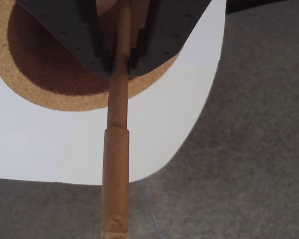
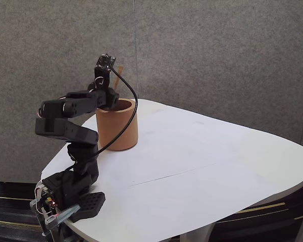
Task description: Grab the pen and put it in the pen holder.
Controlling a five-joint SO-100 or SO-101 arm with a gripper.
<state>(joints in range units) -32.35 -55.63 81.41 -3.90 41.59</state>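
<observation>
The jaws (image 1: 120,62) grip the pen (image 1: 116,164) upright over the pen holder (image 2: 117,126), so only lowering and release remain.

A white table (image 2: 202,166) with round corners is standing in front of a grey wall (image 2: 217,55). A thin dark line (image 2: 177,174) is running across the tabletop from side to side. A white leg (image 2: 202,237) is showing under the front edge. In the wrist view the white tabletop (image 1: 50,144) is curving away, and the grey wall (image 1: 249,149) is showing beyond it. A faint seam (image 1: 149,209) is running through the wall.
</observation>
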